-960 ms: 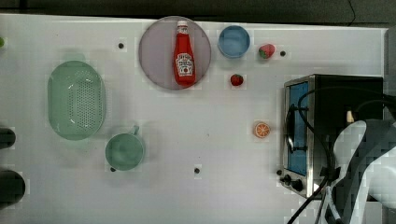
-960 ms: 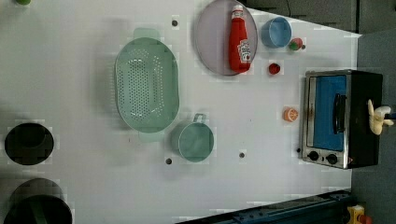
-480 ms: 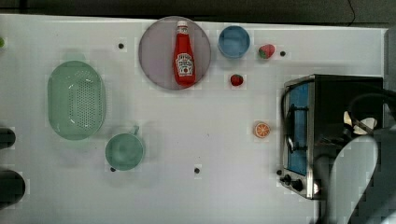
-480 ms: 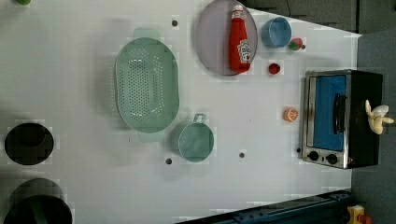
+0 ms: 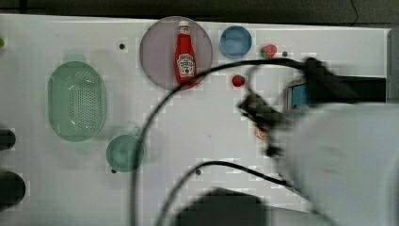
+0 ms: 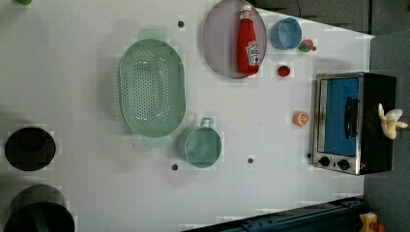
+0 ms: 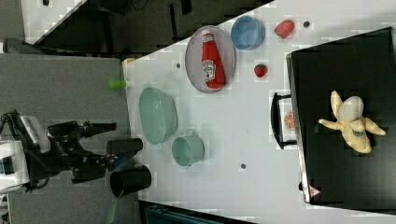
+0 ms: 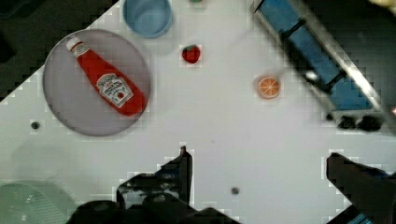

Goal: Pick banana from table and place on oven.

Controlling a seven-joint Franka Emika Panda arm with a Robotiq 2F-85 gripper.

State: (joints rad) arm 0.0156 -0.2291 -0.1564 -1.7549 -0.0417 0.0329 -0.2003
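Observation:
The banana (image 7: 352, 122), pale yellow and part peeled, lies on the black top of the oven (image 7: 345, 168), free of any grip; the left view has the banana (image 6: 390, 122) at the far edge of the oven (image 6: 353, 123). In the wrist view my gripper (image 8: 261, 175) is open, its dark fingers (image 8: 183, 168) far apart over bare white table (image 8: 224, 135), nothing between them. The oven's blue glass door (image 8: 317, 60) lies beyond the fingers. In the top view my blurred arm (image 5: 348, 155) covers most of the oven.
A ketchup bottle (image 6: 247, 41) lies on a purple plate (image 6: 220, 43). A blue bowl (image 6: 285, 33), a strawberry (image 6: 284, 71) and an orange slice (image 6: 300, 118) sit near the oven. A green colander (image 6: 152, 87) and a green pot (image 6: 203, 146) stand mid-table; black cups (image 6: 30, 148) sit at the left view's left.
In the top view my arm has swung up from the lower right and now looms large and blurred over the oven. The banana has stayed on the oven top.

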